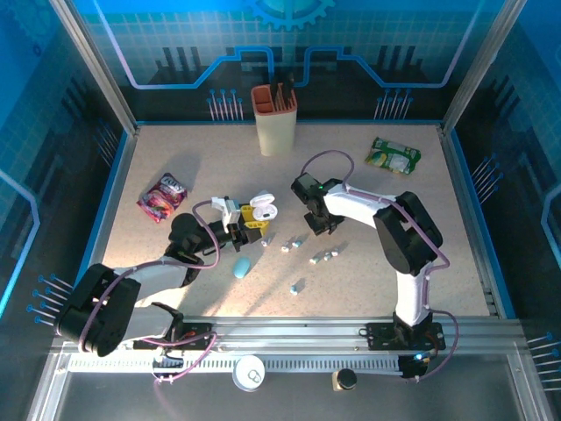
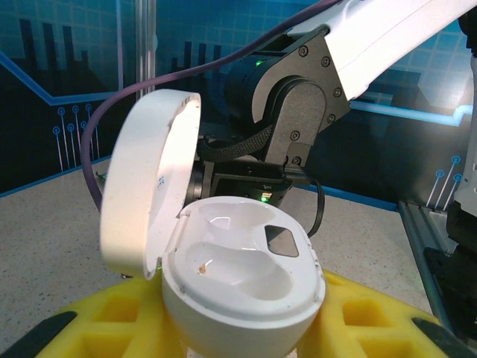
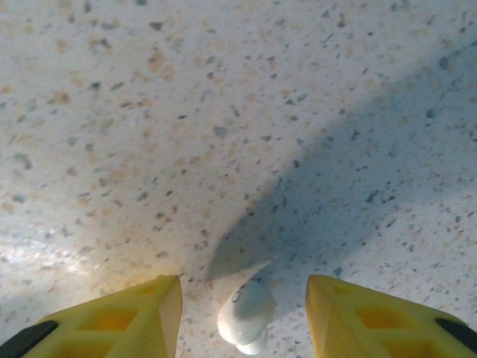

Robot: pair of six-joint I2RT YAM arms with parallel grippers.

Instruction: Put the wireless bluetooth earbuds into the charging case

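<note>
On speckled beige table (image 1: pixel 175 167), blue circuit-print walls (image 1: pixel 53 105) around — open white case (image 2: pixel 238 276) clamped in left gripper (image 1: pixel 250 221); right gripper (image 3: pixel 242 287) parted, empty, astride one white earbud (image 3: pixel 246 317) — loose earbuds (image 1: pixel 324 256) mid-table nearby.

Two cases (image 1: pixel 263 208), roughly eight earbuds (image 1: pixel 298 287)

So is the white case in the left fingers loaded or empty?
Empty: the white case has its lid swung open, and both wells are bare.
</note>
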